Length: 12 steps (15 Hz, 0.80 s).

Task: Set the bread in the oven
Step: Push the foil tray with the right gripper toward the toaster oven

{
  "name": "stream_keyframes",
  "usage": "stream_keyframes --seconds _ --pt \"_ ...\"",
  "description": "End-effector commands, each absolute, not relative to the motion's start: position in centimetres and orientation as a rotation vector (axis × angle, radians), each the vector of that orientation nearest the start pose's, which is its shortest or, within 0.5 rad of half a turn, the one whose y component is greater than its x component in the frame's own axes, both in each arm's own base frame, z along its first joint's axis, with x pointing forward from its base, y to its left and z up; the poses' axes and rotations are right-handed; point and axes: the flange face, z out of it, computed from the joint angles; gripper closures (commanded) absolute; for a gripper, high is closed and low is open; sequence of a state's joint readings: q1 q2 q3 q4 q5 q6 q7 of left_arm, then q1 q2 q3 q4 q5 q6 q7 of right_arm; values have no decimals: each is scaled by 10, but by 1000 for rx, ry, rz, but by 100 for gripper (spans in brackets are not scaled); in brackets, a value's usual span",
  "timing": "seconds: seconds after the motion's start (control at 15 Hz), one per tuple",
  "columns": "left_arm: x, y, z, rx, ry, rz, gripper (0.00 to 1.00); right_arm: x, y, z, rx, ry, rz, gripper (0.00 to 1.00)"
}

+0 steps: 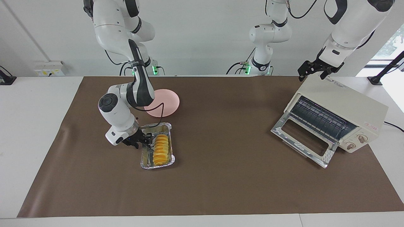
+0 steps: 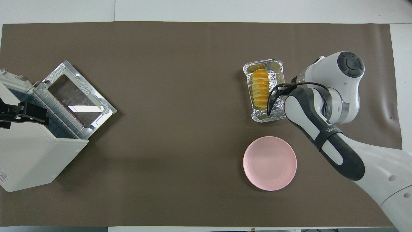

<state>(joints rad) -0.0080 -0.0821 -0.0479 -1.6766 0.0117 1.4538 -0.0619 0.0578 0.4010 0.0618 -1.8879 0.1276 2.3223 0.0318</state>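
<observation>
While the right gripper (image 1: 145, 138) sits low at the long side of the foil tray (image 1: 143, 157), its black fingers point down at the tray's rim beside the bread (image 1: 160, 149), though whether they are spread or closed I cannot tell, nor whether they touch the loaf. From that claw the right arm bends back on itself: the wrist stands almost upright above the brown mat (image 1: 221, 176), the round white joint cap faces out, and the dark grey forearm climbs steeply over the pink plate (image 1: 167, 104) to the base at the table's edge. Lettering runs along that forearm's grey sleeve, too small to read.

The bread lies lengthwise in the foil tray, a ridged yellow-orange loaf, with the pink plate just nearer to the robots than the tray.

Well apart, at the left arm's end of the table, the oven (image 1: 347, 104) stands with its glass door dropped open onto the mat and the wire rack showing inside. It carries a small red label above two round knobs; the label's text is not legible. The left gripper (image 1: 314, 72) hangs over the oven's top rear corner, fingers pointing down, spread wide.
</observation>
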Motion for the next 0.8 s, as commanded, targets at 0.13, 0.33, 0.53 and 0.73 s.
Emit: stream_keyframes --seconds 0.13,0.33,0.53,0.73 --pt "509 -27 613 -3126 -20 223 0 636 88 322 -2991 -14 -104 100" --pt "509 -27 613 -3126 -20 223 0 637 130 333 -2937 -10 -123 100" --pt "509 -27 613 -3126 -20 223 0 642 188 365 -2903 55 -158 100" --pt "509 -27 613 -3126 -20 223 0 629 257 373 -2872 74 -158 100"
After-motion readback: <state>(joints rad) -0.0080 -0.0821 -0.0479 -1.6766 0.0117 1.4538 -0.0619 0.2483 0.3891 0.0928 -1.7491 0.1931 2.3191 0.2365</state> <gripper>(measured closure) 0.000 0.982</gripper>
